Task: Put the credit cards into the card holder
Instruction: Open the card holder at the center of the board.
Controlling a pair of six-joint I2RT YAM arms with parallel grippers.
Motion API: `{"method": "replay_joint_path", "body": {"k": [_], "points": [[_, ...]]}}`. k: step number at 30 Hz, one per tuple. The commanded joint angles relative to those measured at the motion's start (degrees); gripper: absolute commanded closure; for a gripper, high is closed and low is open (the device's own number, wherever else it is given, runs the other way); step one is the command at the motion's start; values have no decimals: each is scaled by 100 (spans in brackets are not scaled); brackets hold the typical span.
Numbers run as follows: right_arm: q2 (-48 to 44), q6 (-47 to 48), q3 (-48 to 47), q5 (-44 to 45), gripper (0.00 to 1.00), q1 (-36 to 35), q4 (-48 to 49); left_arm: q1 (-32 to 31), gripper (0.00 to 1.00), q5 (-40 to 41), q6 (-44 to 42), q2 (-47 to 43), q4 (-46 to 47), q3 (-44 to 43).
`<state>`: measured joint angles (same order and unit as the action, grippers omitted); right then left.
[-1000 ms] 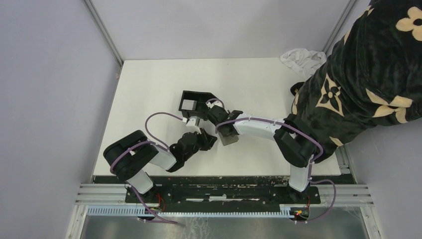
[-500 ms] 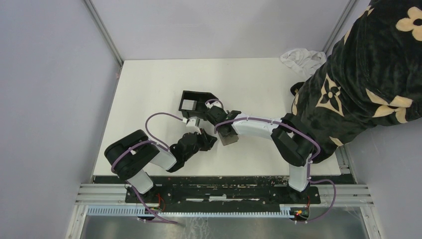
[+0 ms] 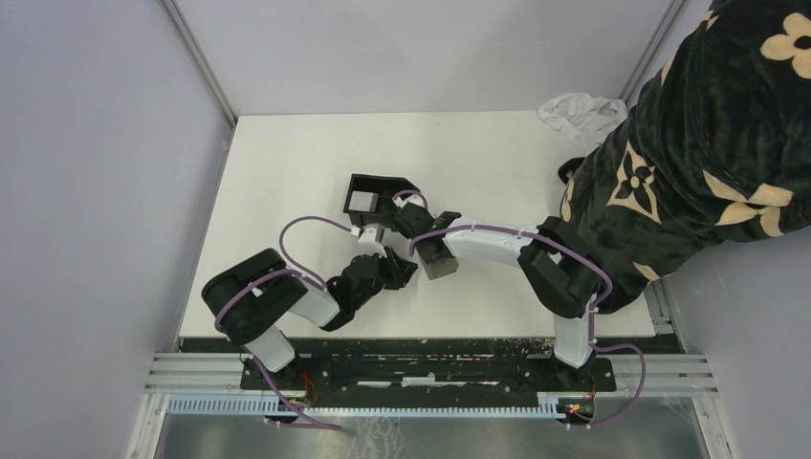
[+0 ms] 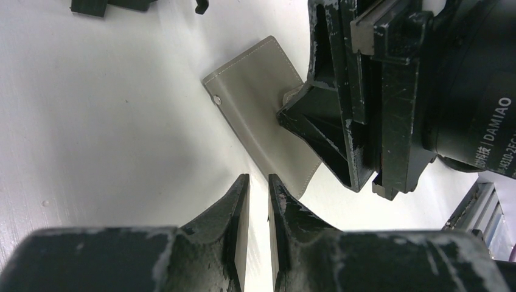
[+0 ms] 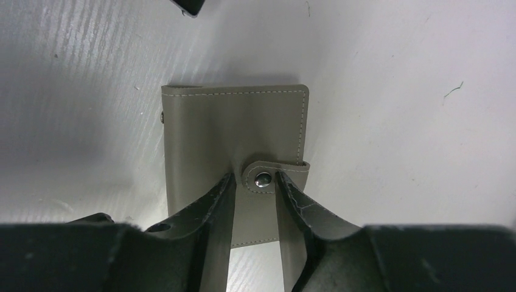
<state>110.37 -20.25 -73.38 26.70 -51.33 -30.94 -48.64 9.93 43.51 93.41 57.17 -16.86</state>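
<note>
Lying flat on the desk (image 3: 287, 163) near the black box is the grey card (image 5: 231, 128) holder (stitched, snap-tabbed). Right pincer (image 5: 254, 179) straddles its tab, narrowly parted; left pincer (image 4: 255, 179) hangs nearly closed, empty.

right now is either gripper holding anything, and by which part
Nothing is clearly held. The right gripper straddles the snap tab of the grey wallet, tips on it; the left gripper is empty.

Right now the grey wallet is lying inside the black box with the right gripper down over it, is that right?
No. The grey wallet lies on the white table, outside the black box, as the top view shows. The right gripper is down over it.
</note>
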Motion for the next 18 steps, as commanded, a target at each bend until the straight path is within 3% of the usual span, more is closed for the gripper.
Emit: {"method": "replay_joint_path", "body": {"k": [1,18], "points": [[230,-221,211,-267,65,194,37,-30,76,12,129,48,269,-24],[-228,-339,496,-580,85,514,219,-73,59,183,-327,281,-725,-1174]]}}
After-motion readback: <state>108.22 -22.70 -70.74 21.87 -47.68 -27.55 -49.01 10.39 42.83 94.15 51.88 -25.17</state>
